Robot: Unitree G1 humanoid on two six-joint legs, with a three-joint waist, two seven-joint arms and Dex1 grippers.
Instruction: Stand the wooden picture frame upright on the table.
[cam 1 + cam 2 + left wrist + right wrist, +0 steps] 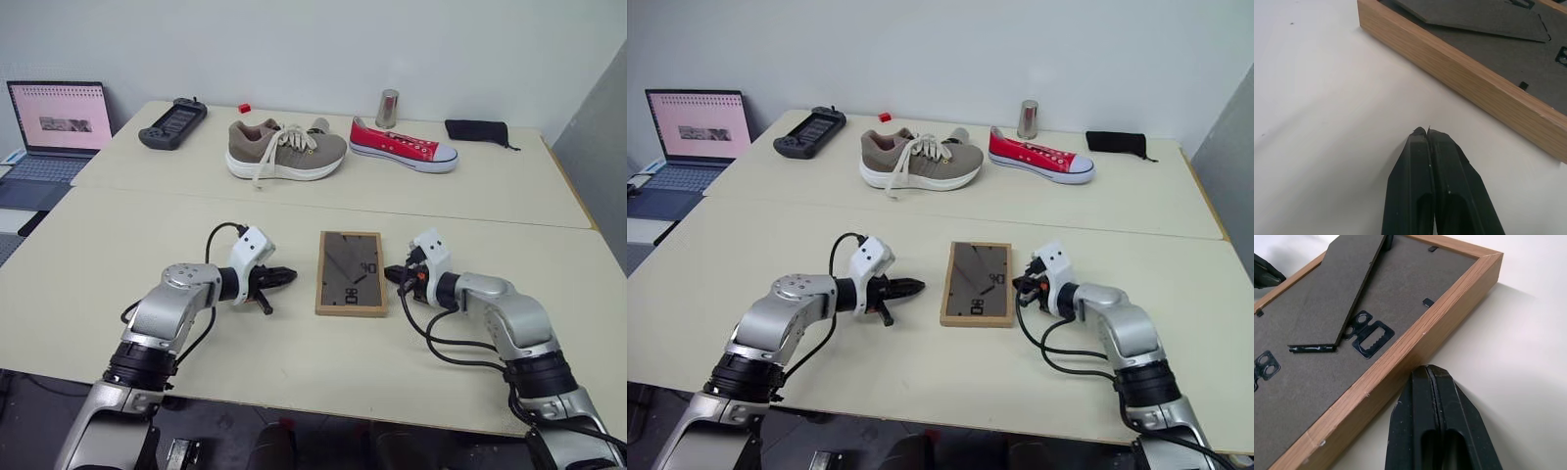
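1. The wooden picture frame (351,273) lay flat on the table (118,245), back panel up, in the near section just ahead of the seam. Picture side was hidden against the tabletop.
2. The left gripper (291,276) sat at the frame's 9 o'clock, fingers pressed together, holding nothing. A clear strip of table showed between the tips and the frame's edge in the left wrist view.
3. The right gripper (389,275) sat at the frame's 3 o'clock, fingers likewise closed and empty, tips just beside the wooden rim. Actual contact couldn't be confirmed; the fingers covered that spot in the right wrist view.
4. The back stand flap (1339,298) lay folded on the panel, with a sawtooth hanger (1371,338) beside it. The frame's far right corner showed in the right wrist view.
5. At 12 o'clock on the far section: a tan sneaker (284,149), a red sneaker (404,147), a metal cylinder (388,108).
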